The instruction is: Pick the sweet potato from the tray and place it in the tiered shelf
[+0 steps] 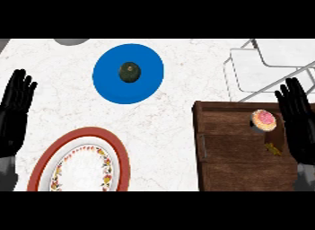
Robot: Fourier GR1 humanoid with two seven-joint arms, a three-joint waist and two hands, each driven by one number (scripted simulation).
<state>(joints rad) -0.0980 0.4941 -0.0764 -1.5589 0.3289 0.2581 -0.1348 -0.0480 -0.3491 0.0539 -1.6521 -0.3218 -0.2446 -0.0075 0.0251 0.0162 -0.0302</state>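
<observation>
1. Sweet potato (273,148) looks like the small yellowish lump on the brown tray (233,152), around 4 o'clock.
2. Right hand (304,119) and left hand (10,110): fingers straight, holding nothing.
3. Probably light, stiff, roly; pinch its middle.

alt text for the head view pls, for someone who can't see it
Looking down on a white marble counter, both black hands are open, fingers up: the left hand at the left edge, the right hand over a brown wooden tray holding a pink-topped round item. A blue plate carries a dark round object; a red-rimmed plate sits front left, a white wire shelf back right.
</observation>
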